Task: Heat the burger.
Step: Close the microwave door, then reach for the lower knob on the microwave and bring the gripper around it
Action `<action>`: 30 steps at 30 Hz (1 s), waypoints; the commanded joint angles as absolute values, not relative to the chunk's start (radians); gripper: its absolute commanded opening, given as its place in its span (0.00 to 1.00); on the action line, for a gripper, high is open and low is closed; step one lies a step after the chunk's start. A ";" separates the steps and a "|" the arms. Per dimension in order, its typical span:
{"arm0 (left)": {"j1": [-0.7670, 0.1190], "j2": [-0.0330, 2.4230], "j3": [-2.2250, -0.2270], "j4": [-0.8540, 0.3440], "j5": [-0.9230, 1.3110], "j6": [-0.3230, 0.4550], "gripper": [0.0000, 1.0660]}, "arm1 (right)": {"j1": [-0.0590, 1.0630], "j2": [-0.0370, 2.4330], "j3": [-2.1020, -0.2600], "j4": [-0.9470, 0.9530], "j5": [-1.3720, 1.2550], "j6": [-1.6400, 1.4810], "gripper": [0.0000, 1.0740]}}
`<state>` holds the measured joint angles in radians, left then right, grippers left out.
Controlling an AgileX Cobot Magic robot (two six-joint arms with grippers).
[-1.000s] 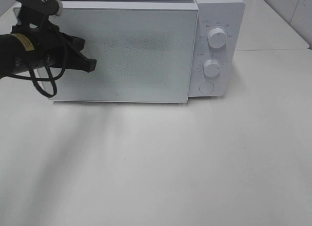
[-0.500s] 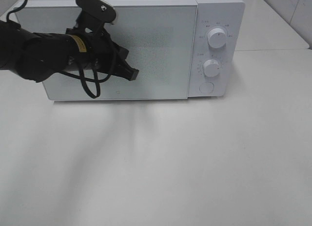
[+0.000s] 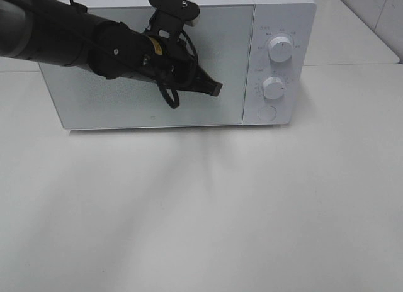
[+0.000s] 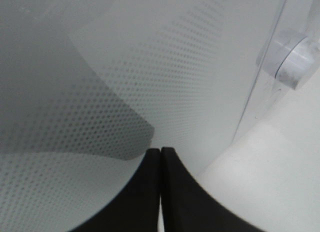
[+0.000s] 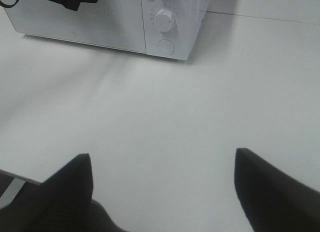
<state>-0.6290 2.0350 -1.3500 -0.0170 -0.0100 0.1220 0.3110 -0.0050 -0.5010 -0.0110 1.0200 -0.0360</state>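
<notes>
The left arm reaches in from the far left across the front of the single white microwave (image 3: 157, 109), and the left gripper (image 3: 214, 89) has its two black fingers (image 4: 145, 192) pressed together with nothing between them. They point along the oven's long axis, close in front of the dotted door (image 4: 150, 67); whether the tips touch it I cannot tell. The door is shut. The burger is not visible in any view, nor is any plate: if it is in the oven it lies behind the door, on the far side of the panel from these fingers, but the frosted window gives no proof. Just beyond the fingertips runs the door's right edge, and past that the control panel (image 3: 283, 72) with two knobs, the upper knob (image 3: 280, 48) and the lower knob (image 3: 273, 88), and one round button (image 3: 267, 113) beneath them. The lower knob sits almost level with the tips, so the coming move, probably setting a dial, turns on a short reach onward in the direction the fingers already point. The right gripper (image 5: 162, 152) hangs over the bare table (image 3: 252, 210) with its fingers spread wide and empty, the microwave well ahead of them, so the left is plainly the nearer of the two
</notes>
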 commanded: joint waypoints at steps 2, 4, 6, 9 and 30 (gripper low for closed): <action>-0.634 2.029 -1.417 0.000 -0.014 0.143 0.00 | 0.313 -0.031 -0.501 -0.013 1.004 -0.040 0.69; -0.658 2.003 -1.417 0.000 0.101 0.143 0.00 | 0.313 -0.031 -0.501 -0.013 1.004 -0.040 0.69; -0.667 1.982 -1.417 0.000 0.180 0.143 0.00 | 0.313 -0.031 -0.501 -0.013 1.004 -0.040 0.69; -0.673 1.934 -1.415 0.000 0.312 0.142 0.00 | 0.313 -0.031 -0.501 -0.013 1.004 -0.040 0.69; -0.604 1.514 -1.287 0.013 0.880 -0.006 0.00 | 0.246 -0.031 -0.501 -0.013 1.004 -0.040 0.69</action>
